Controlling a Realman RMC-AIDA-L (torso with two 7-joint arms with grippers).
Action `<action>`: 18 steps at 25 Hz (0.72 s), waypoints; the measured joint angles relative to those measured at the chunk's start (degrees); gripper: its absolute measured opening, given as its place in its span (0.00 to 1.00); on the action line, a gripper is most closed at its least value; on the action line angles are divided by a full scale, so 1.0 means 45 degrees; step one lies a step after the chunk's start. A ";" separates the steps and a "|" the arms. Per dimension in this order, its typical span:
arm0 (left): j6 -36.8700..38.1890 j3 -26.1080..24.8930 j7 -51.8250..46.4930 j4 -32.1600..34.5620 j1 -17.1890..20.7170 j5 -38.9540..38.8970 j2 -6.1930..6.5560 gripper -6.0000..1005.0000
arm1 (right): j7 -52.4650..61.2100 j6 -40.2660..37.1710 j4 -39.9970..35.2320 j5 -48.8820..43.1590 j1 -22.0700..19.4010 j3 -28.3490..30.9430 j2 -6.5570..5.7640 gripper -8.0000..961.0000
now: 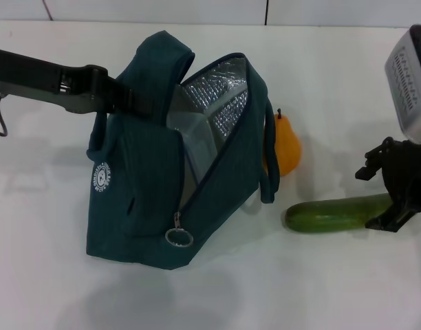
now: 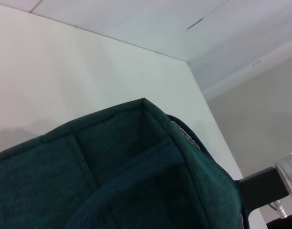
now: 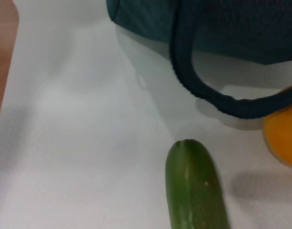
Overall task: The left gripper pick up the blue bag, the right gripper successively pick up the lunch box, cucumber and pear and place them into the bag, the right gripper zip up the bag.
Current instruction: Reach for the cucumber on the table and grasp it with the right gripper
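The blue bag [image 1: 138,206] stands left of centre on the white table, tilted, its mouth unzipped and the silver lining [image 1: 221,96] showing. My left gripper [image 1: 128,102] reaches in from the left and is shut on the bag's top handle, holding that side up; the left wrist view shows bag fabric [image 2: 112,181] and the table beyond. The cucumber [image 1: 334,214] lies to the right of the bag, and my right gripper [image 1: 395,206] sits at its right end. Between bag and cucumber stands the pear [image 1: 286,148], partly behind a handle loop [image 3: 208,95]. The lunch box is hidden.
The zipper's ring pull [image 1: 178,237] hangs at the bag's near lower corner. In the right wrist view the cucumber [image 3: 193,191] lies near the bag [image 3: 232,28] and the pear [image 3: 284,138]. Bare white table [image 1: 300,289] lies in front.
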 joint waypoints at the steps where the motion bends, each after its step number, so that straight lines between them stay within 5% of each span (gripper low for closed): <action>1: 0.0000 0.0001 -0.0002 0.0000 -0.0008 0.0000 0.0001 0.05 | -0.0087 0.0122 0.0123 -0.0009 -0.0015 -0.0050 0.0020 0.88; 18: -0.0035 0.0001 0.0096 -0.0005 -0.0026 0.0001 -0.0030 0.05 | -0.0270 0.2225 0.1570 -0.0017 -0.0322 -0.1235 0.0101 0.87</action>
